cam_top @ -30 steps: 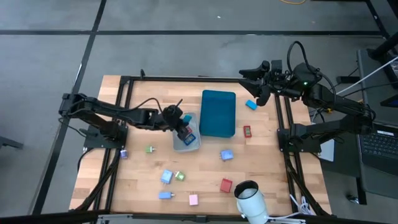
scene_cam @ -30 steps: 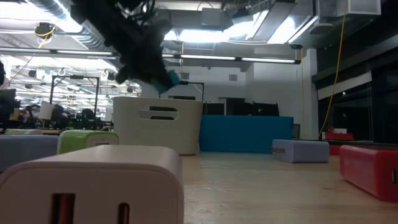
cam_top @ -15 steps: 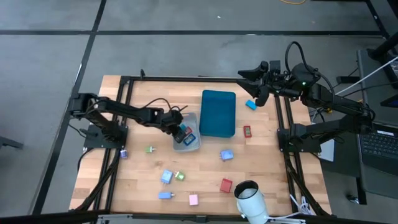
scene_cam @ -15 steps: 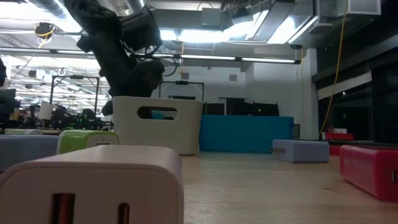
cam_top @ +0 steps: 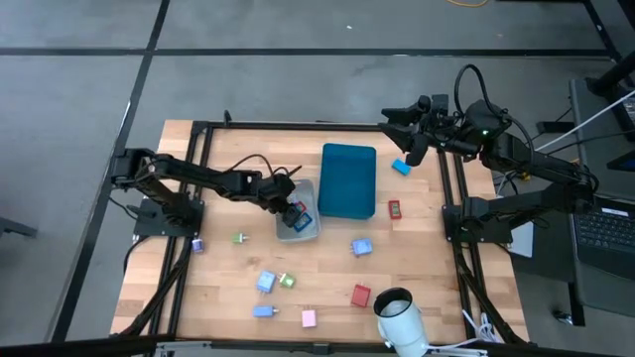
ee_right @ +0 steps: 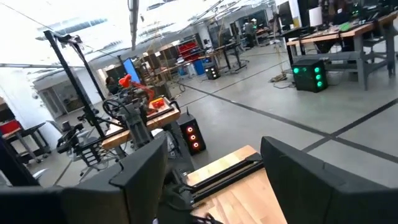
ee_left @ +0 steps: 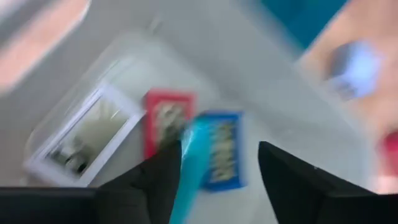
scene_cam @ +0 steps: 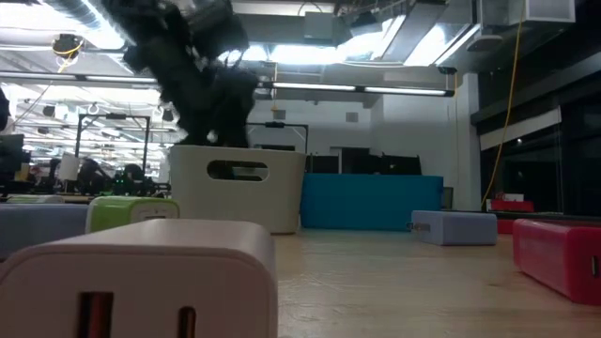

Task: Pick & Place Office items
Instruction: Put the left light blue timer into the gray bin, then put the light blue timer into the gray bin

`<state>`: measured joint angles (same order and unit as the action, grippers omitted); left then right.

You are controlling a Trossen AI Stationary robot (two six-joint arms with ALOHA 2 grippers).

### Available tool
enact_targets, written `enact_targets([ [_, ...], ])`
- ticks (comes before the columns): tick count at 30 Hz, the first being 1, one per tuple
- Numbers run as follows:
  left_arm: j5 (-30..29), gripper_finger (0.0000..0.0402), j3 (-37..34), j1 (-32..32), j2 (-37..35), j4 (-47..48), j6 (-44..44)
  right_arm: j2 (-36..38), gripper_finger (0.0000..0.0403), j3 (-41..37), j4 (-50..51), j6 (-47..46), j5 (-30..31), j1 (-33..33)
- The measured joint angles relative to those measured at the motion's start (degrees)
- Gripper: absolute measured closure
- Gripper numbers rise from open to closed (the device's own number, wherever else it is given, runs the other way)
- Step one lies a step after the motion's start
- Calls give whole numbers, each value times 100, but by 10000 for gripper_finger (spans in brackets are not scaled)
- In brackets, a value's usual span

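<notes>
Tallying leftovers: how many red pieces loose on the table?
2: one red piece beside the teal tray, another near the white camera. The bin holds a third; others may be hidden.

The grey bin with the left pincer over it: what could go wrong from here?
1. The left pincer hangs open inside the grey bin, a light blue piece beside one finger. Lifting carelessly might catch the wall and shift the bin.
2. The bin touches the teal tray, so a push could move both.
3. The light blue piece might stick to the finger instead of staying with the red and blue pieces in the bin.
</notes>
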<state>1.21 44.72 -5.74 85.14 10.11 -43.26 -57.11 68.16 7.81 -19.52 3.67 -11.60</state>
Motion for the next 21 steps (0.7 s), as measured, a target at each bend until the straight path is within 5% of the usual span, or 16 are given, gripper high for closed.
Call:
enact_targets([
  [5, -528, 152, 609, -9, -598, 67, 349, 0, 137, 65, 656, 473, 762, -19],
  [10, -1124, 145, 1453, -150, -1155, 529, 1030, -232, 137, 767, 3436, 567, 1760, -405],
  [17, -1322, 144, 2497, -466, -1328, 1187, 1762, -745, 137, 931, 5515, 676, 1301, -1091],
  [21, -1304, 144, 2724, -560, -1328, 1096, 1989, -1122, 137, 526, 5782, 910, 790, -1420],
])
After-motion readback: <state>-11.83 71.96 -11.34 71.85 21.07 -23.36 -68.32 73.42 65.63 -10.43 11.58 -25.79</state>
